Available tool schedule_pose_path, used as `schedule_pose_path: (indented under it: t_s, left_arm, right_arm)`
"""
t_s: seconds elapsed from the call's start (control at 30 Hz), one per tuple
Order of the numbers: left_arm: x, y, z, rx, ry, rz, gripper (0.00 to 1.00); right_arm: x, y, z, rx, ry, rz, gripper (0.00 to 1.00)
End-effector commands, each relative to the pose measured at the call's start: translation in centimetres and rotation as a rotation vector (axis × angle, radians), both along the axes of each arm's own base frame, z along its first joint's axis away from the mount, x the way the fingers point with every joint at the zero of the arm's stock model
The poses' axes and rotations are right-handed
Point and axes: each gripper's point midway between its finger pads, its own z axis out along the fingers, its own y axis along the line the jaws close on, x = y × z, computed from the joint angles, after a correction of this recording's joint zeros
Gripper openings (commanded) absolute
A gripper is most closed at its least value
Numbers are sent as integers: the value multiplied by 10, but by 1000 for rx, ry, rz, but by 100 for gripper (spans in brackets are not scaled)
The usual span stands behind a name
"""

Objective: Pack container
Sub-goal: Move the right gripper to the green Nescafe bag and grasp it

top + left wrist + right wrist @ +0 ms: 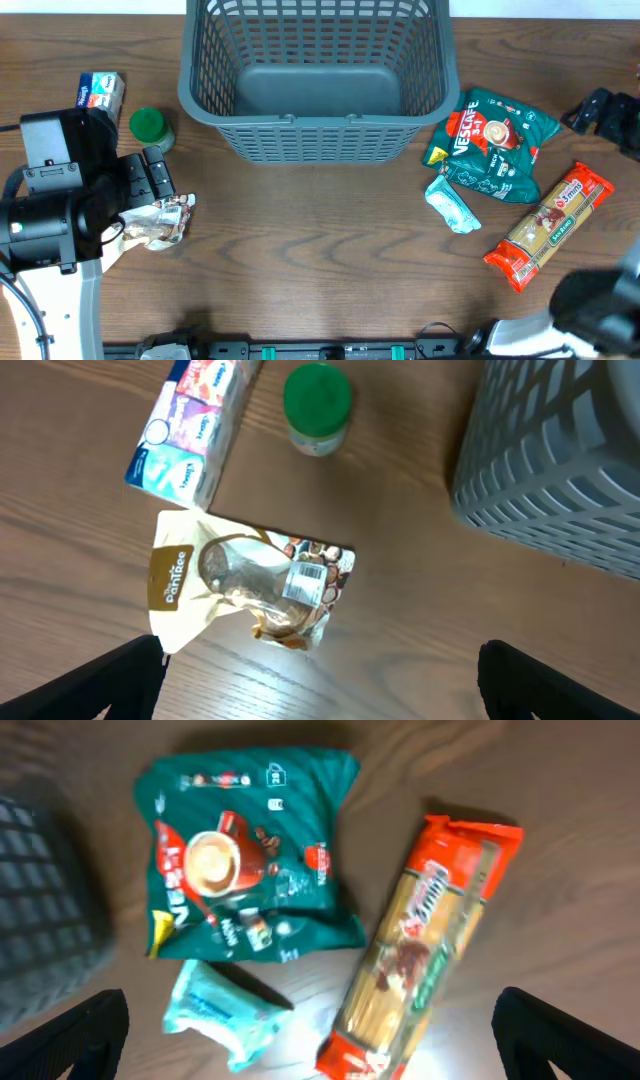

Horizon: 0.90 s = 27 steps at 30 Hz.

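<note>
1. Brown-and-clear crumpled plastic pouch [245, 590] lies front-left of the large dark grey lattice plastic basket [320, 140]; the left gripper [320, 675] hovers above it, fingers spread.
2. The right gripper [310, 1020], fingers also spread, looks down on a green coffee packet [245, 860] right of the basket.
3. The basket stands farthest, empty; the slippery pouch may slide from a shallow pinch.

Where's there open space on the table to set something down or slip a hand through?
Widest bare wood: in front of the basket, between the snack pouch and the pale blue packet. The basket's inside is empty. Crowded: the right, around the Nescafe bag and pasta packet; the left, near jar and tissue pack.
</note>
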Motion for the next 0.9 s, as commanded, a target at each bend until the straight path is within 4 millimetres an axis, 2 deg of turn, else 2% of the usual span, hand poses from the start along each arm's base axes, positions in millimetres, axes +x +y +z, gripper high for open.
schedule_pose_path:
  t_s: [0.0,0.07,0.17,0.3,0.53,0.7,0.87]
  left_arm:
    - [1,2,7,15,-17,-4,99]
    - [1,2,7,19,-16,-10,99]
    - [1,2,7,19,-15,-10,99]
    - [1,3,7,21,-16,-12,99]
    - [2,3,8,21,-18,-12,98]
    - [4,3,9,22,-29,-12,99]
    - [4,3,9,22,-30,-13,99]
  right_arm:
    - [28,21,-17,111,-66,219,99]
    - [44,29,-27,170,-106,297,99]
    - [60,25,-51,203,-102,309,99]
    - [67,19,-81,235,-58,304,99]
    - [52,-2,-121,217,61,225,99]
    - [41,-4,-148,203,119,213,99]
    - [33,2,-186,208,139,217,99]
